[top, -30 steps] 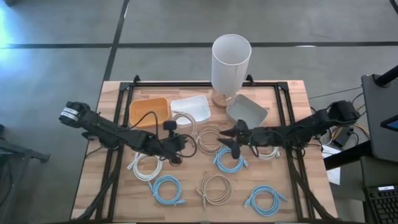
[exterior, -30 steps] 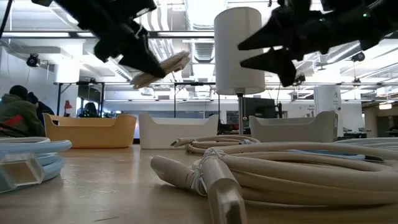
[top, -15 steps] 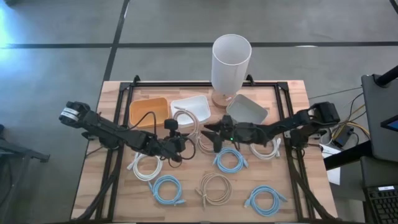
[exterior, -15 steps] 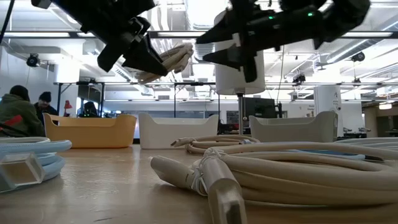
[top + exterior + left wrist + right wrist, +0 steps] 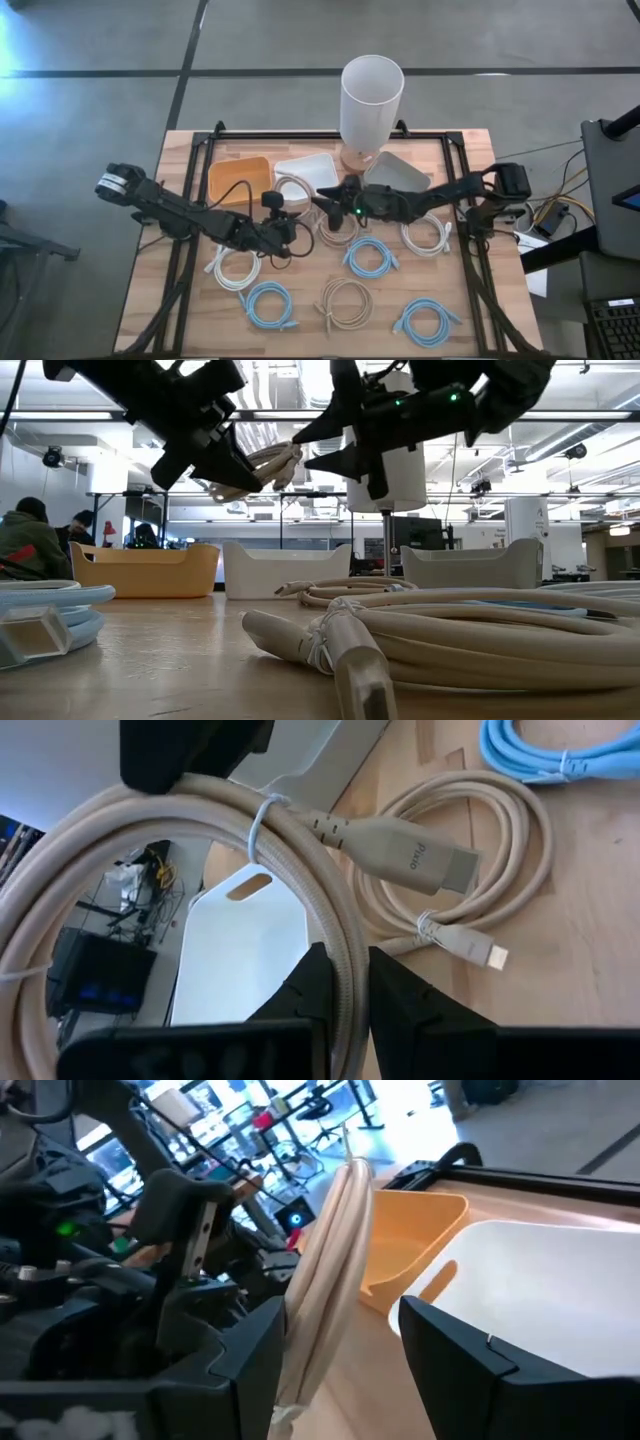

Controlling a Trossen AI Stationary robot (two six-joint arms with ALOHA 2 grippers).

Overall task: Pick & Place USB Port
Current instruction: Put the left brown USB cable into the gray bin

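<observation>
Left claw point(image 5: 288, 228) is up off the desk point(image 5: 180, 290), clamped on a beige cable coil point(image 5: 150, 850) and holding it in the air near the white bin point(image 5: 306, 172). From the low view the coil point(image 5: 262, 464) hangs between the two claws. Right claw point(image 5: 328, 207) is stretched across the middle, fingers apart, its tips just beside that coil and one on each side of it in the right wrist view point(image 5: 325, 1280). Below on the desk lie another beige coil point(image 5: 470, 880) and blue coils point(image 5: 370, 256); the orange bin point(image 5: 238, 180) sits beside the white one.
</observation>
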